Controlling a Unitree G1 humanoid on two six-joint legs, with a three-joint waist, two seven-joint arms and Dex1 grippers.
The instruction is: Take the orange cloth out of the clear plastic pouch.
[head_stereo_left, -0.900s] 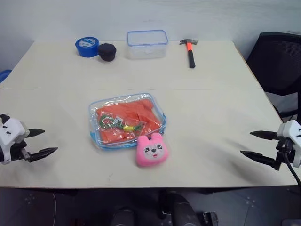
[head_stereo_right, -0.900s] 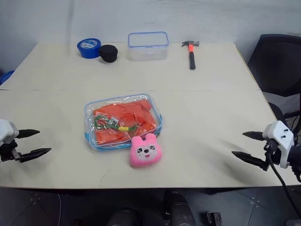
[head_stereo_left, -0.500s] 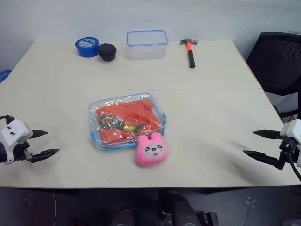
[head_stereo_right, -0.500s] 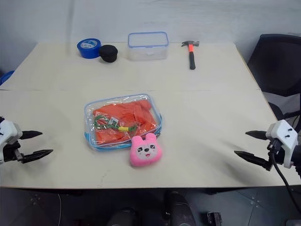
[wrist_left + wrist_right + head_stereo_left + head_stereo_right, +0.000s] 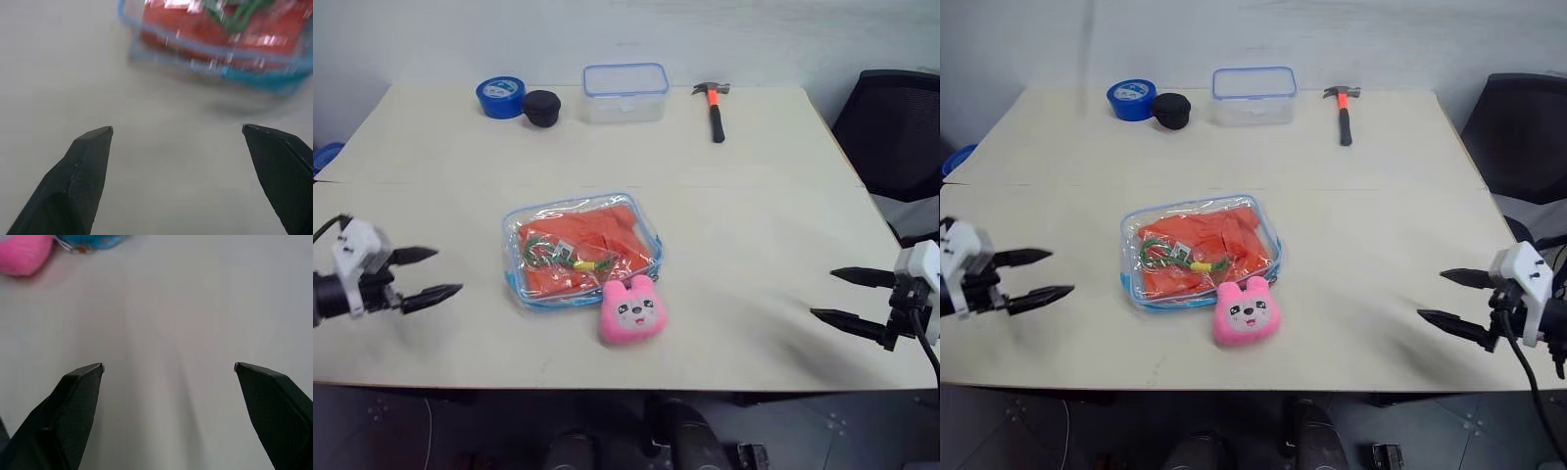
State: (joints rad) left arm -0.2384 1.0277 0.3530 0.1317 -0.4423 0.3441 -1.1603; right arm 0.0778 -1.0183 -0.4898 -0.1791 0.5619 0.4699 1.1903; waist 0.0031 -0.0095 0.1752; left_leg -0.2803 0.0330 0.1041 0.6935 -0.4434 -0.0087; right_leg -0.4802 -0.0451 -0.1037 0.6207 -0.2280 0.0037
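The clear plastic pouch [image 5: 580, 250] with light-blue edging lies flat in the middle of the table, and the orange cloth [image 5: 597, 235] fills it, with a green-and-yellow item on top of the cloth inside. My left gripper [image 5: 442, 273] hovers open to the left of the pouch, pointing at it, nothing between its fingers. The pouch [image 5: 215, 46] appears ahead of those fingers in the left wrist view. My right gripper [image 5: 822, 294] is open far to the right, over bare table.
A pink plush toy [image 5: 629, 311] sits against the pouch's near edge. At the table's [image 5: 754, 225] far side stand a blue tape roll [image 5: 499, 97], a black round object [image 5: 541, 107], a rigid clear box [image 5: 626, 92] and a hammer [image 5: 713, 102]. A black chair [image 5: 896, 137] stands on the right.
My left gripper has moved right and slightly up, closer to the pouch. The right gripper has barely shifted. Both stay open.
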